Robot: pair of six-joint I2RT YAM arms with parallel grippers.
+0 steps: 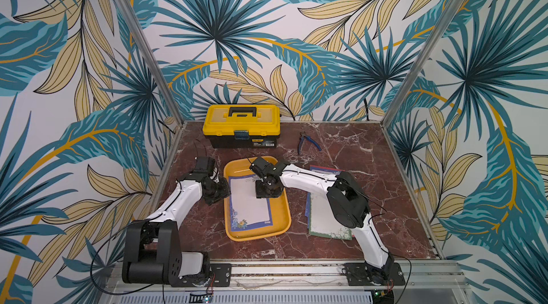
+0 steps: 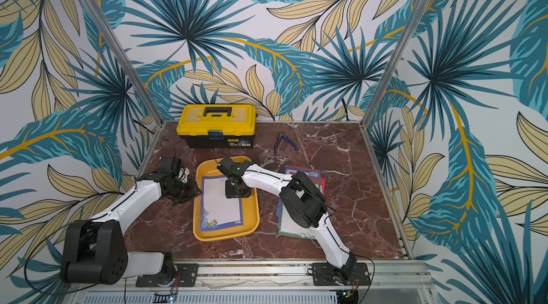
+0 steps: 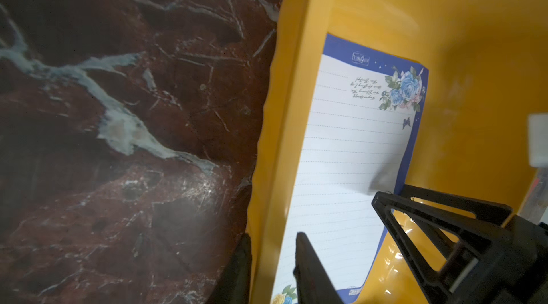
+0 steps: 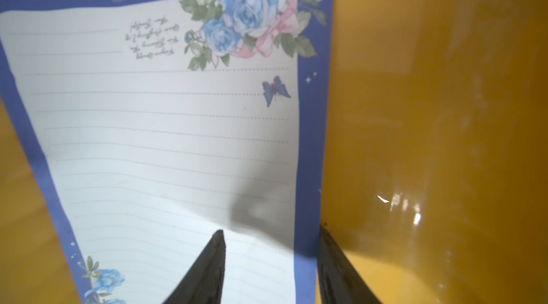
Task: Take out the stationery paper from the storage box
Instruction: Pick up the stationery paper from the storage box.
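The orange-yellow storage box (image 1: 281, 213) (image 2: 252, 213) lies mid-table in both top views. One blue floral sheet of stationery paper (image 1: 249, 204) (image 3: 350, 145) (image 4: 166, 139) rests in it. My left gripper (image 3: 272, 234) (image 1: 224, 193) is closing and straddles the box's left wall: one finger outside on the table, one inside over the sheet. My right gripper (image 4: 271, 228) (image 1: 267, 194) is open, pointing down at the sheet's right edge. One of its fingers is on the white centre, the other on the box floor (image 4: 415, 139). The paper bulges up slightly between them.
More sheets, green-bordered (image 1: 326, 225) on top and red and blue (image 1: 321, 170) beneath, lie on the marble table to the right of the box, partly under my right arm. A yellow-lidded black toolbox (image 1: 241, 126) stands at the back, with blue-handled pliers (image 1: 308, 142) to its right.
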